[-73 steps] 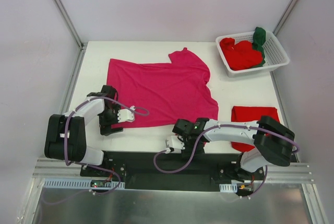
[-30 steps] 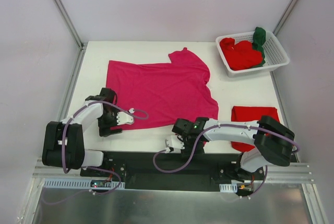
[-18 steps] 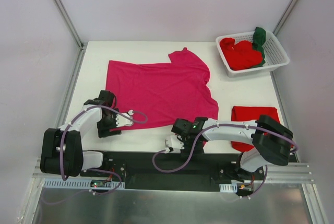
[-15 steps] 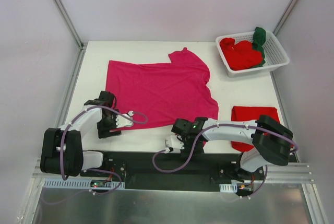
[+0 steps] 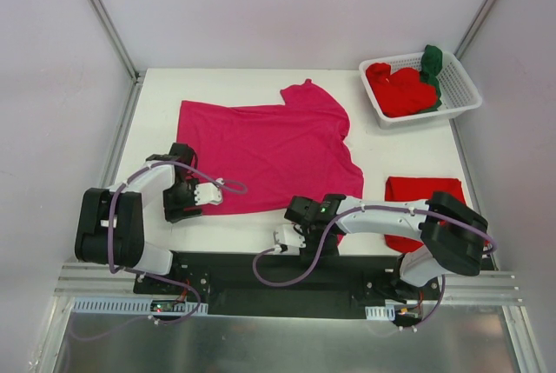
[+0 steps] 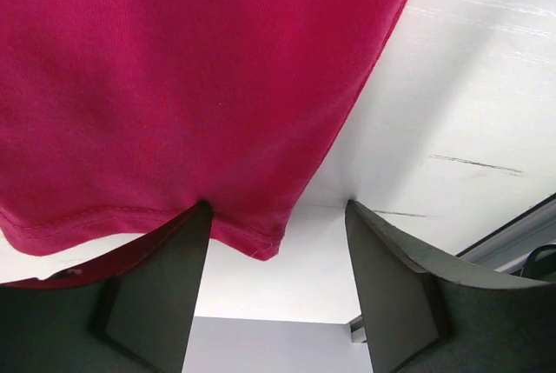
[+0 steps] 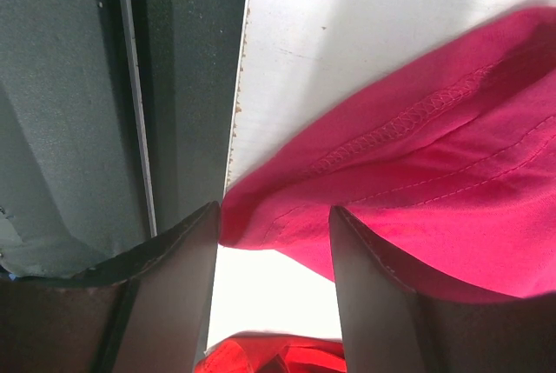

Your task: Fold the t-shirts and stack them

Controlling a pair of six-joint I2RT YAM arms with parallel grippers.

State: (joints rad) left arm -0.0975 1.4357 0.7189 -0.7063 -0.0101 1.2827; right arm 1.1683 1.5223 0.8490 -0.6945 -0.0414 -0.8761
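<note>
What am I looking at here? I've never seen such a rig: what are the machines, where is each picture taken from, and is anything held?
These are two robot arms bolted at the near edge of a white table, each ending in a two-finger gripper. The wide picture comes from a fixed camera above and behind them. The other two come from cameras on the wrists, looking past each arm's own fingers. A pink shirt lies spread out. A folded red shirt lies on the right, and a basket in the far right corner holds red shirts and a green shirt. The left gripper straddles a hem corner of the pink shirt and the right gripper straddles another edge of it. Both have their jaws apart, so nothing is held.
</note>
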